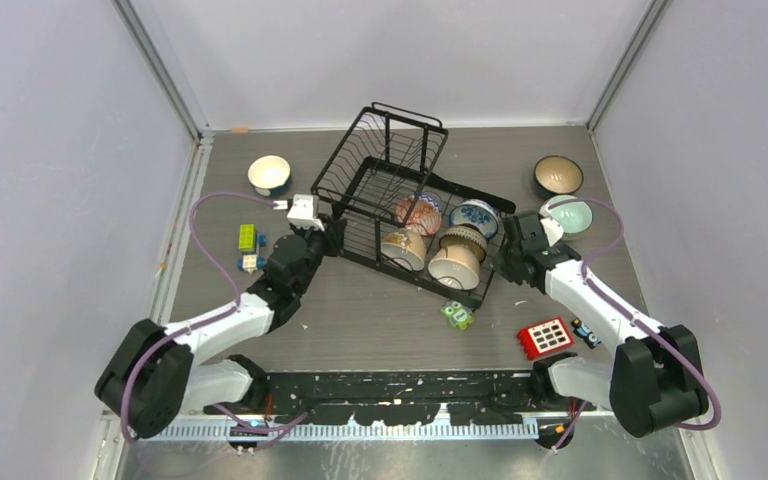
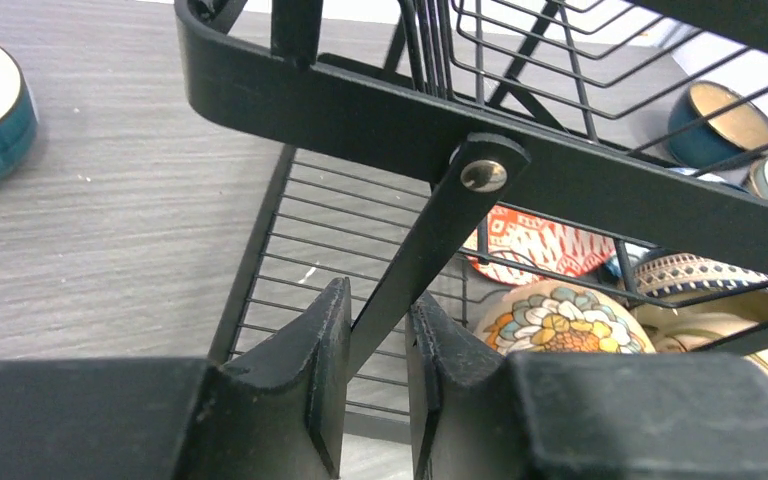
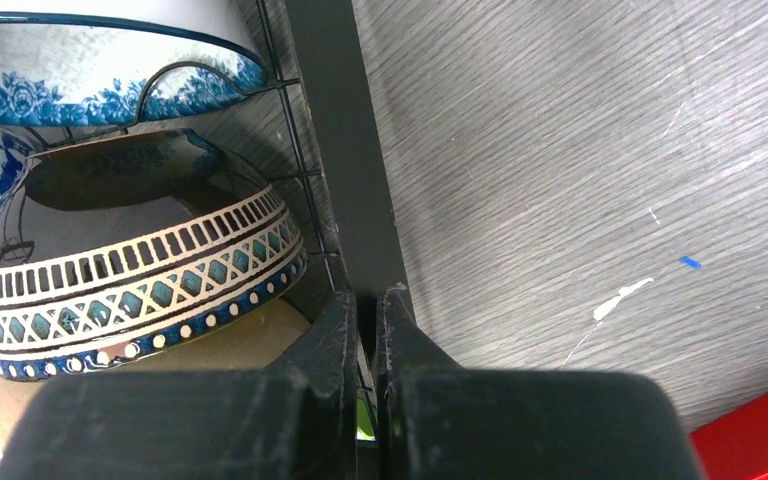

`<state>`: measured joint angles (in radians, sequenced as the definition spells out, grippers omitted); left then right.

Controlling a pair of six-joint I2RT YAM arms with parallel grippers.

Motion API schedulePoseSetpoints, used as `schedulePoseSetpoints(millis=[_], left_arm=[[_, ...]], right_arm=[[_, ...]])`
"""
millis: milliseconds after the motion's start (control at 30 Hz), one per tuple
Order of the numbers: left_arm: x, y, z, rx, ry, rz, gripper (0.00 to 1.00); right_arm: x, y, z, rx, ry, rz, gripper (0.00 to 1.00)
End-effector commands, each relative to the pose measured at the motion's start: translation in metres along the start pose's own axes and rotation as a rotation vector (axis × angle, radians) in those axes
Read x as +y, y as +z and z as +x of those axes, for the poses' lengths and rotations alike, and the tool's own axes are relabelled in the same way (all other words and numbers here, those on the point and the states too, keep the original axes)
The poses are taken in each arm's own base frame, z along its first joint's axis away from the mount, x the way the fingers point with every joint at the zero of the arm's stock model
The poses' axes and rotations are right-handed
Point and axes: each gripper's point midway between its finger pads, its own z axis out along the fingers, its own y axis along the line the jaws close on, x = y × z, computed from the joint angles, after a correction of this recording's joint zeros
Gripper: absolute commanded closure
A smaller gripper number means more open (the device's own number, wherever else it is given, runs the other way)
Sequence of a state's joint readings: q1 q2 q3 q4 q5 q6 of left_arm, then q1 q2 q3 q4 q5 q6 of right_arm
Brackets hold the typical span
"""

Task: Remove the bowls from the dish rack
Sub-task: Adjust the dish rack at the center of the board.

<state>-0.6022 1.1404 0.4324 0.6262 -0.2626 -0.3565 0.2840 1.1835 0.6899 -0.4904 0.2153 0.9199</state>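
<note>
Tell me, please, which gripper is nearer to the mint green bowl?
Right. The right gripper is just beside the mint green bowl; the left gripper is across the dish rack, on its far side.

Red keypad toy (image 1: 546, 338), green block (image 1: 457, 315), yellow-green brick (image 1: 247, 237) on grey table (image 1: 380, 310).

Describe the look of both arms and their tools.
Left arm and right arm have white link shells, black joints and bulky black bases. A purple cable loops along each. Left tool and right tool are matte black, each with two wedge-shaped fingers.
</note>
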Motion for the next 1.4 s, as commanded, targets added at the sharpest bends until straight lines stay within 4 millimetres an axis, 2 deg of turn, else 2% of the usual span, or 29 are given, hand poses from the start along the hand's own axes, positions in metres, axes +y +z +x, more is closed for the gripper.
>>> schedulePoseSetpoints(millis=[0, 267, 700, 900, 1000, 1067, 1200, 1367], left_arm=[[-0.009, 0.021, -0.038, -0.152, -0.014, 0.001, 0.78], [-0.009, 0.052, -0.037, -0.203, -0.007, -0.021, 0.82], [0.026, 0.108, -0.036, -0.237, -0.057, -0.088, 0.83], [0.045, 0.125, -0.039, -0.248, -0.076, -0.111, 0.8], [0.05, 0.129, -0.039, -0.25, -0.091, -0.115, 0.78], [0.05, 0.126, -0.038, -0.248, -0.093, -0.111, 0.73], [0.056, 0.112, -0.033, -0.23, -0.087, -0.139, 0.49], [0.066, 0.084, -0.039, -0.221, -0.099, -0.197, 0.25]], right_arm=[[0.001, -0.003, 0.017, 0.076, 0.154, -0.007, 0.99], [0.008, -0.002, 0.018, 0.09, 0.195, -0.016, 0.99], [0.039, 0.004, 0.024, 0.078, 0.223, -0.013, 0.98], [0.052, 0.006, 0.035, 0.076, 0.248, -0.008, 0.9], [0.054, 0.004, 0.033, 0.071, 0.231, -0.001, 0.83], [0.052, -0.003, 0.028, 0.051, 0.201, -0.001, 0.76], [0.044, -0.018, 0.015, 0.0, 0.121, -0.012, 0.58], [0.042, -0.033, 0.012, 0.001, 0.007, -0.044, 0.43]])
